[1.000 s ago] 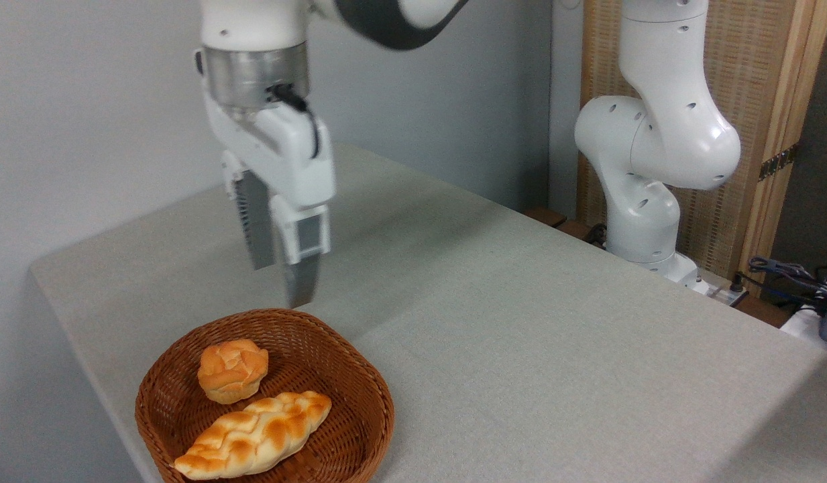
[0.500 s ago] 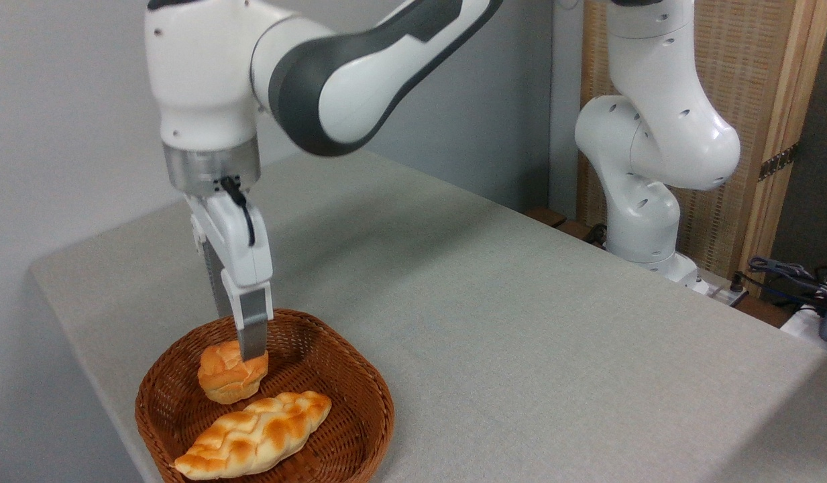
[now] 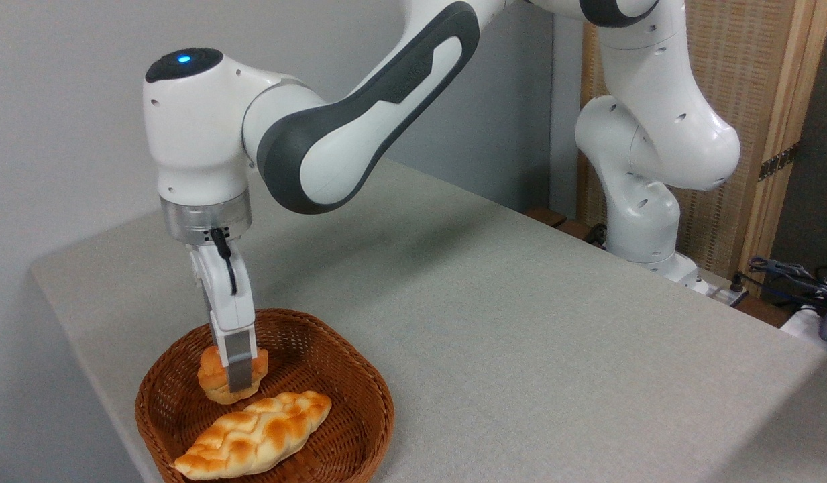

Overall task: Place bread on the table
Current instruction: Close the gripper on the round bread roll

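Note:
The bread (image 3: pixel 210 380), a small round golden bun, lies at the back left of the brown wicker basket (image 3: pixel 369 386) on the grey-beige table (image 3: pixel 520 322). My gripper (image 3: pixel 232 376) has come down over the bun. Its near finger (image 3: pixel 238 365) hangs in front of the bun's middle, and the far finger is hidden behind the bun. The jaws straddle the bun and stand apart. The bun still rests in the basket, showing no squeeze.
A longer braided loaf (image 3: pixel 252 436) lies at the front of the same basket, just below the bun. The arm's white base (image 3: pixel 644 221) stands at the table's far right edge, with cables (image 3: pixel 789 275) beside it.
The gripper moved left and down from above the basket's rim until its fingers are around the bun. Neither the bun nor the loaf has shifted.

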You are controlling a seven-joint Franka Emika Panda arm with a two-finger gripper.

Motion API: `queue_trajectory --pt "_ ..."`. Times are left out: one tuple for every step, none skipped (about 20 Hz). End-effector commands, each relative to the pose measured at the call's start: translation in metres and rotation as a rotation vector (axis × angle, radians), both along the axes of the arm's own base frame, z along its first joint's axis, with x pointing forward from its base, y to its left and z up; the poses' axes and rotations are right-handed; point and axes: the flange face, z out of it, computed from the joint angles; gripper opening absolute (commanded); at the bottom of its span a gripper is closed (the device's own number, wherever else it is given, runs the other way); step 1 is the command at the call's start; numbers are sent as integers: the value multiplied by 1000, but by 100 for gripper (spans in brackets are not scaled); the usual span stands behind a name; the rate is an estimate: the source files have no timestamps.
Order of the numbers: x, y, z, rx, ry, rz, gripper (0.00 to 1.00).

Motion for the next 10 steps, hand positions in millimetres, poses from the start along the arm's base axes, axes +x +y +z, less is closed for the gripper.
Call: queue_trajectory --pt "-2 3 0 33 -24 -44 41" --pt "-2 3 0 34 -22 -47 36" --pt "-2 3 0 35 -23 -55 33" --pt "-2 3 1 36 -25 -58 33" --pt "-2 3 1 36 -25 -58 33" --pt "-2 3 1 35 -25 -56 33" --pt "-2 3 1 34 -25 -55 33" --pt "-2 3 0 34 -23 -56 34" --pt "-3 2 0 34 -22 -57 34" --pt "-3 3 1 33 -24 -55 34"
